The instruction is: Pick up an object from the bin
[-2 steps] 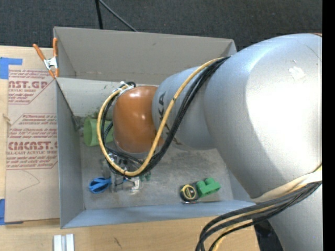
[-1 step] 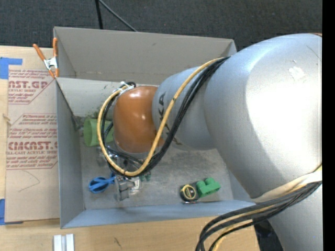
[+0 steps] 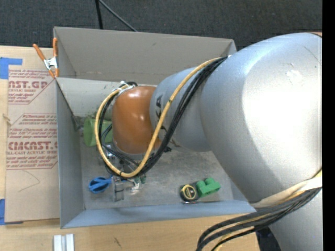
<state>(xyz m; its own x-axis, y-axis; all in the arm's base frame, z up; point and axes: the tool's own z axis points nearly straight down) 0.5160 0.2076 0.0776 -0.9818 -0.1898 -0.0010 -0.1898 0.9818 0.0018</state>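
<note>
Against the left wall of the bin (image 3: pixel 69 156), about halfway back, lies a pale green thing (image 3: pixel 89 131). Only its left part shows, since the cables (image 3: pixel 177 99) and the orange cover (image 3: pixel 133 119) on the wrist hide the rest, and its shape is hard to make out. Nearer the front-left corner a small blue thing (image 3: pixel 98 184) rests on the bin floor; it looks like a folded or winged plastic piece. Just to its right the end effector (image 3: pixel 119 191) is down low by the front wall, a dark stub below the looped yellow and black cables. From this angle I cannot tell how far open it is, whether it has hold of anything, or whether it touches the blue thing beside it. Further right, well apart from it and near the front wall, sits a bright green block (image 3: pixel 208 186) with a round black-and-yellow piece (image 3: pixel 188 192) against its left side; they may be one item or two. The grey arm (image 3: pixel 261 119) covers the bin's right side and its back-right corner, so whatever lies there is hidden.
</note>
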